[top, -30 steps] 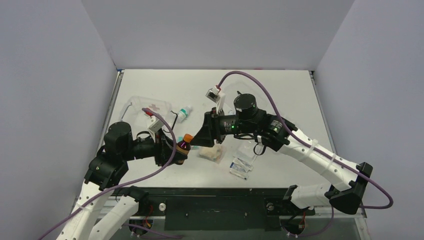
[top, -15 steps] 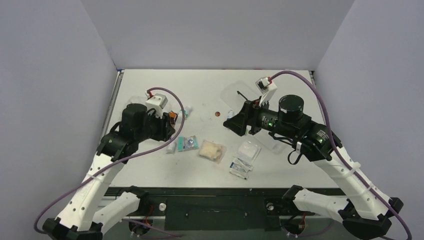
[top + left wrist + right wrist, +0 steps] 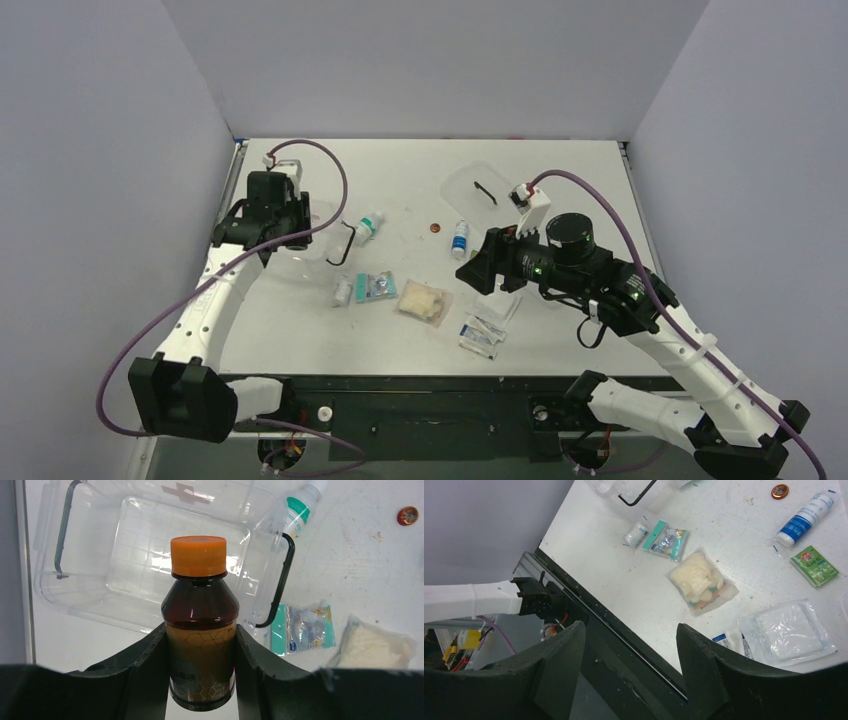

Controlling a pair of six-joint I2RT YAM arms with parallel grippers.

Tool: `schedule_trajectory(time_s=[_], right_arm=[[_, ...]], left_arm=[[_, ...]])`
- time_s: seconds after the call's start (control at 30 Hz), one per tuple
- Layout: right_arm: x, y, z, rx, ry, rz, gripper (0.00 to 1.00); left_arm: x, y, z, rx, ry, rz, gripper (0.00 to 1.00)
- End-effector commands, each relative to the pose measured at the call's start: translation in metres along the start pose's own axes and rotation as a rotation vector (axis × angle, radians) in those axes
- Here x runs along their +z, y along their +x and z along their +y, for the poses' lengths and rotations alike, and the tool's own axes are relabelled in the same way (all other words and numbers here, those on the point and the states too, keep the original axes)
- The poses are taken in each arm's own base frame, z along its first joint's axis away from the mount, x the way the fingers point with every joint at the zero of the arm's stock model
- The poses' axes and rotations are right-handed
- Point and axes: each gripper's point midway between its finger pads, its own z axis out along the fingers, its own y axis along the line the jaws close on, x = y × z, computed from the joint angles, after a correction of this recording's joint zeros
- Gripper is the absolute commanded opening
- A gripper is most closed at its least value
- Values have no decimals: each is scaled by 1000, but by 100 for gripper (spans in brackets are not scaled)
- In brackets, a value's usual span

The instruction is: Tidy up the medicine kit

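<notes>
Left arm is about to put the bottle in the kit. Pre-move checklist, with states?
1. Grip: left gripper shut on the brown bottle, a finger on each side: ok.
2. Orange cap on the bottle: ok.
3. Medicine kit open, no lid on it: ok.
4. Bottle lined up over the kit's opening in the left wrist view: ok.
5. Height above the kit floor: cannot tell.
6. Right gripper open, holding nothing, away from the kit: ok.

Robot lab test cell, plain grey walls around a white table, cabled arms bolted at its edge.
</notes>
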Motion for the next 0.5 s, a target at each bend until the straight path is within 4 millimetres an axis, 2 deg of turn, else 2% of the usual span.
schedule_trajectory(time_s=[0.0,0.2,0.3,0.47], right_arm=[[-7,-2,5,-33,-5,-43,63],[-8,5,6,-44,-9,-39,63],[-11,8,8,-53,-12,-47,63],[-12,14,3,-51,-1,-52,63]], left_arm=[[19,-41,10,-15,-52,-91,0],[58,-41,13,16,-56,-44,0],[71,-44,16,37,-70,-27,0],[98,-28,12,52,-51,41,0]])
